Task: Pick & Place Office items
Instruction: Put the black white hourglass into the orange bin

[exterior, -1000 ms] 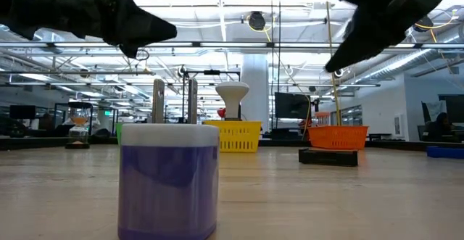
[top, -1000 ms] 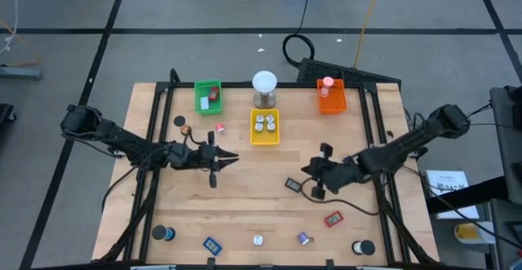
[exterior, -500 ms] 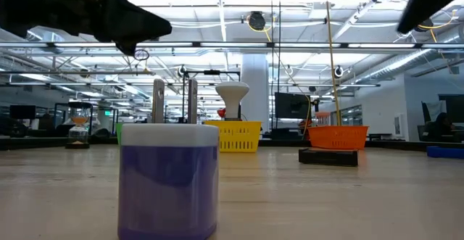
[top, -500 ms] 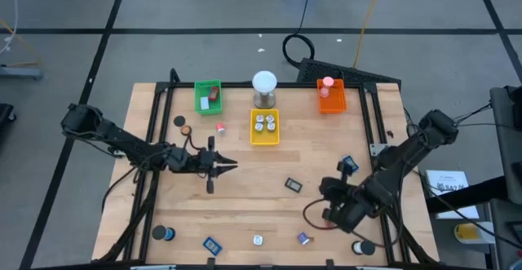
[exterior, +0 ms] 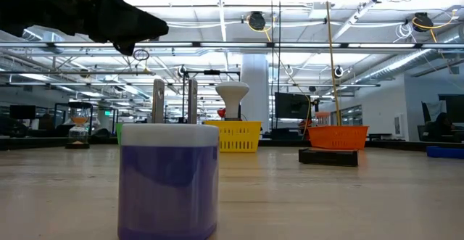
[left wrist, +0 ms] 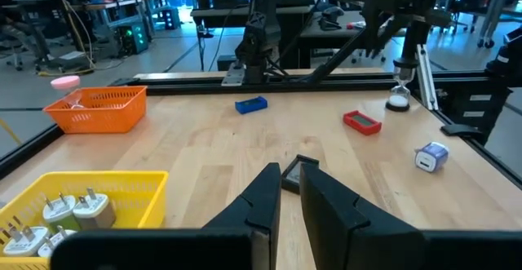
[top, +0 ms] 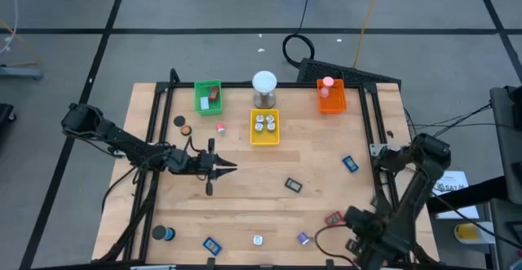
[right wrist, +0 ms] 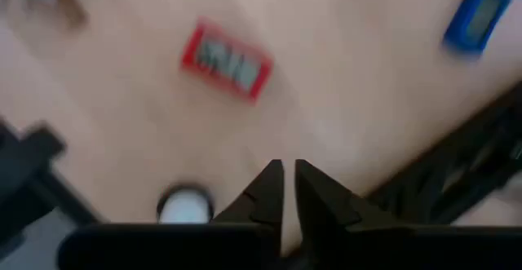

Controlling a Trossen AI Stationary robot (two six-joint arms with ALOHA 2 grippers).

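The office items lie scattered on the wooden table: a blue piece (top: pixel 349 164), a dark piece (top: pixel 294 185), a red piece (top: pixel 333 219), a purple-and-white plug (top: pixel 303 238), a white round bit (top: pixel 258 240), another blue piece (top: pixel 212 244) and a black roll (top: pixel 165 234). My left gripper (top: pixel 227 166) hovers shut over the table's middle-left, pointing right, and shows in its wrist view (left wrist: pixel 289 180). My right gripper (right wrist: pixel 287 176) is shut above the near right corner, over bare wood beside the red piece (right wrist: pixel 227 61). Its fingers are hidden under the arm in the high view.
Along the far side stand a green tray (top: pixel 208 95), a yellow tray (top: pixel 263 126) holding white plugs, an orange tray (top: pixel 330 97) and a white-domed cylinder (top: pixel 263 89). A black disc (top: pixel 179 121) and a pink bit (top: pixel 220 127) lie far left. Black rails frame the table.
My right arm has swung from the table's middle toward the near right corner and out of the low view. The blue piece near the right rail now lies uncovered. My left gripper has stayed almost in place.
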